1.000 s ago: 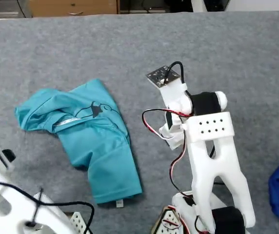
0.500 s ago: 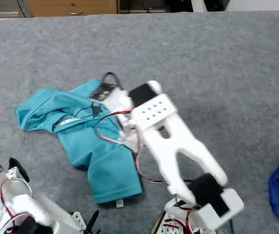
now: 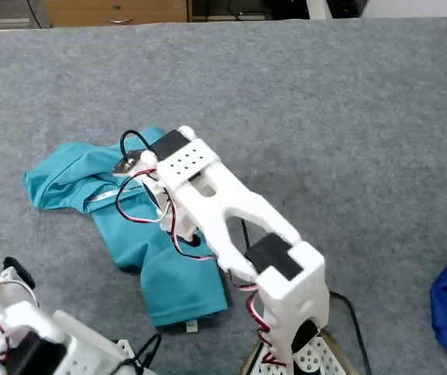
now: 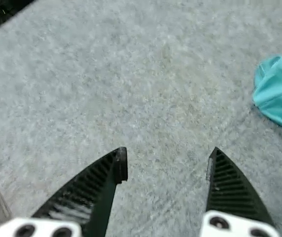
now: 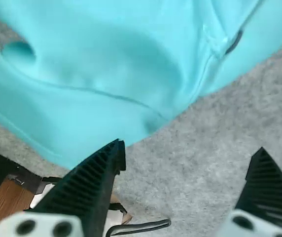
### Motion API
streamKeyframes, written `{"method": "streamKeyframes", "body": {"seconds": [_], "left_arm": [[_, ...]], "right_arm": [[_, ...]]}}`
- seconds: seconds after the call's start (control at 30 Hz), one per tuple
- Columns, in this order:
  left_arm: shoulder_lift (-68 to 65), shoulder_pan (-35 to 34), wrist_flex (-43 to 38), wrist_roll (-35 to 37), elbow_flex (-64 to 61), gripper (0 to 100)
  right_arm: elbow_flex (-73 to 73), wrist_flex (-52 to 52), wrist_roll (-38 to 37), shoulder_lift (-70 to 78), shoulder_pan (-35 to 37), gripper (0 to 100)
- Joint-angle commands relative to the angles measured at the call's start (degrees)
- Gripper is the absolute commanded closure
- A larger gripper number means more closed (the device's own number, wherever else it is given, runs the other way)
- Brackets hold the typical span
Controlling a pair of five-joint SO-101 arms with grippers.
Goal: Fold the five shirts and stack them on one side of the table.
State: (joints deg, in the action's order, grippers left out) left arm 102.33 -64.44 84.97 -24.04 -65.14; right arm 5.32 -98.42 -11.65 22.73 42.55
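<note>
Hanging over the teal shirt (image 3: 67,178) at eight o'clock on the table (image 3: 341,101), the right gripper (image 5: 190,150) gapes wide, its white arm (image 3: 231,211) covering the shirt's middle. The left gripper (image 4: 168,155) (also spread wide) hovers over grey felt; a blue cloth (image 3: 446,305) sits at four o'clock.

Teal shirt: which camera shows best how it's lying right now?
The high view: the teal shirt lies crumpled on the grey table, most of its outline visible, with the right arm crossing its upper part. The right wrist view shows a close stretch of fabric past the open right gripper. The left wrist view catches one corner.
</note>
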Motion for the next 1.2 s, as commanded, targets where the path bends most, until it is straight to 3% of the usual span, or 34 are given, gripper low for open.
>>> {"method": "streamKeyframes", "body": {"seconds": [0.0, 0.2, 0.5, 1.17], "left_arm": [[-0.57, -0.62, -7.30, -0.44, -10.37, 74], [-0.57, -2.99, -13.98, -0.53, -18.81, 74], [-0.48, -2.90, -10.73, -0.09, -11.52, 74], [-0.48, -2.99, -9.58, -0.44, -20.04, 74]], "right_arm": [[4.88, -0.70, -0.62, 1.10, 1.01, 61.6], [7.69, -2.81, -0.44, 2.86, 4.35, 61.6], [9.19, -3.08, -0.26, 7.34, 4.53, 61.6], [9.19, -3.08, -0.70, 7.60, 4.53, 61.6]]}}
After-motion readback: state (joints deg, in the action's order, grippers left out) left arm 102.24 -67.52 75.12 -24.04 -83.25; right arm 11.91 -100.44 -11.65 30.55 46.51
